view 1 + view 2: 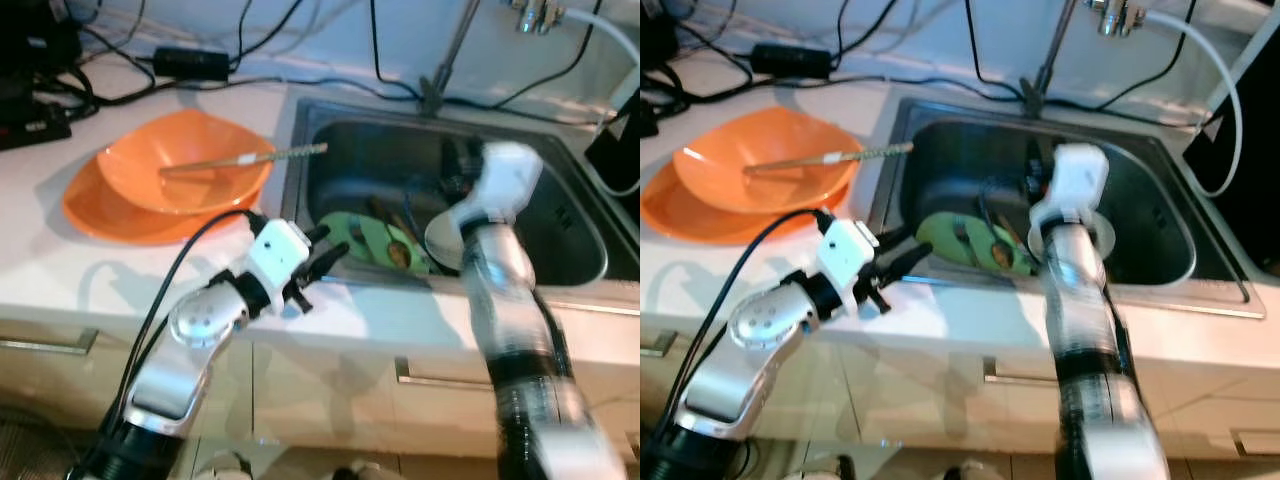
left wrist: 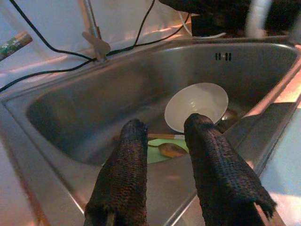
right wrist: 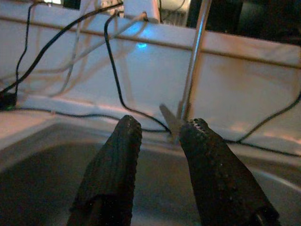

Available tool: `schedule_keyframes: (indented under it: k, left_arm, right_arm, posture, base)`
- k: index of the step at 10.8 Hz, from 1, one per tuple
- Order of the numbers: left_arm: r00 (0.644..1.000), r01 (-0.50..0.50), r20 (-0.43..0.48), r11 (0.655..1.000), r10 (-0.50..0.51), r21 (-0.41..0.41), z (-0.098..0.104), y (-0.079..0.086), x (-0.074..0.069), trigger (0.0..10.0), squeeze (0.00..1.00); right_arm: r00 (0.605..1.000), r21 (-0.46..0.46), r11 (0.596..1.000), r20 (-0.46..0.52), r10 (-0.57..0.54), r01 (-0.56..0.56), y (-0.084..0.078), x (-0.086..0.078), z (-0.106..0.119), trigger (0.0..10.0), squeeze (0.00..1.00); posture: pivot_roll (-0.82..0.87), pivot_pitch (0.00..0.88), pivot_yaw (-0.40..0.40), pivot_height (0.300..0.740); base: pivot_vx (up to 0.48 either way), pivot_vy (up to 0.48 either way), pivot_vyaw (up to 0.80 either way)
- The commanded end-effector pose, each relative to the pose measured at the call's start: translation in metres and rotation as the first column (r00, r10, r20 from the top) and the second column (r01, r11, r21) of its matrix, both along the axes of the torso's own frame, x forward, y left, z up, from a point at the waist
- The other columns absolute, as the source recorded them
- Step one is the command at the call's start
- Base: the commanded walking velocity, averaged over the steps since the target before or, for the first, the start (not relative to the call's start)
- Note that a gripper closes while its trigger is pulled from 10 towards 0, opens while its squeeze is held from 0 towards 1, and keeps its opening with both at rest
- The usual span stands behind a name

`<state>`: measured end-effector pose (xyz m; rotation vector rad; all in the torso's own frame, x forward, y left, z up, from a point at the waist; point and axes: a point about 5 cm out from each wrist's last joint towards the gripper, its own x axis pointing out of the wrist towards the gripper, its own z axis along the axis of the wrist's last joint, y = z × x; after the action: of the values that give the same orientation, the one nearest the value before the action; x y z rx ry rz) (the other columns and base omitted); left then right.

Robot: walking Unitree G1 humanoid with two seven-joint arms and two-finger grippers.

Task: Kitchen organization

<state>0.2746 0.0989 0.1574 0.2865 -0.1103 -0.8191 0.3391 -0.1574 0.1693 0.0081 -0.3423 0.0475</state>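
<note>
Crockery sits low in the sink point(image 1: 585, 225): a white bowl point(image 2: 196, 106) leans beside a green plate point(image 1: 375, 240) bearing a spoon point(image 2: 171, 149), so the right end effector point(image 3: 157, 141), released and empty over the basin, could knock the bowl over. The left end effector point(image 2: 164, 141), also parted and empty, hovers at the bench point(image 1: 60, 270) edge. Only its wrist view shows bowl and spoon clearly; head views add the orange bowls point(image 1: 185, 170).

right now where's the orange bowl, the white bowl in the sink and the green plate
orange bowl point(image 1: 150, 170), left eye view, on its inner wall
white bowl point(image 2: 195, 104), left wrist view, middle of its inside
green plate point(image 1: 372, 240), left eye view, on its green face
</note>
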Motion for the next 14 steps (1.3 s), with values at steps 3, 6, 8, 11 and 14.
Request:
schedule_keyframes:
  k: [3,6,8,11,14]
  left_arm:
    - [0.997,0.0,-0.075,1.0,0.002,0.021,-0.018,-0.005,-0.003,10.0,0.0]
    - [0.998,-0.007,-0.068,1.0,0.009,0.022,-0.017,-0.005,-0.002,10.0,0.0]
    - [0.998,-0.027,-0.056,0.999,0.029,0.024,-0.016,-0.004,-0.001,10.0,0.0]
    - [0.998,-0.05,-0.022,0.997,0.052,0.054,-0.015,-0.001,-0.002,10.0,0.0]
    - [0.997,-0.071,-0.004,0.995,0.071,0.073,-0.011,0.006,0.0,10.0,0.0]
  right_arm:
    - [0.998,-0.024,0.999,-0.063,0.027,-0.028,0.001,-0.032,-0.022,10.0,0.0]
    - [0.991,-0.024,0.998,-0.129,0.046,-0.05,0.014,-0.045,-0.034,10.0,0.0]
    - [0.987,-0.009,0.999,-0.155,0.048,-0.049,0.019,-0.045,-0.04,10.0,0.0]
    - [0.979,0.028,0.999,-0.199,0.031,-0.026,0.023,-0.042,-0.05,10.0,0.0]
    - [0.977,0.068,0.997,-0.21,0.038,-0.024,0.037,-0.044,-0.056,10.0,0.0]
  posture:
    - [-0.06,0.089,-0.136,0.74]
    - [-0.06,0.088,-0.138,0.74]
    - [-0.05,0.088,-0.139,0.74]
    - [-0.02,0.094,-0.134,0.74]
    - [0.02,0.089,-0.091,0.74]
  base:
    - [0.0,0.0,0.0]
    - [0.0,0.0,0.0]
    - [0.0,0.0,0.0]
    - [0.0,0.0,0.0]
    - [0.0,0.0,0.0]
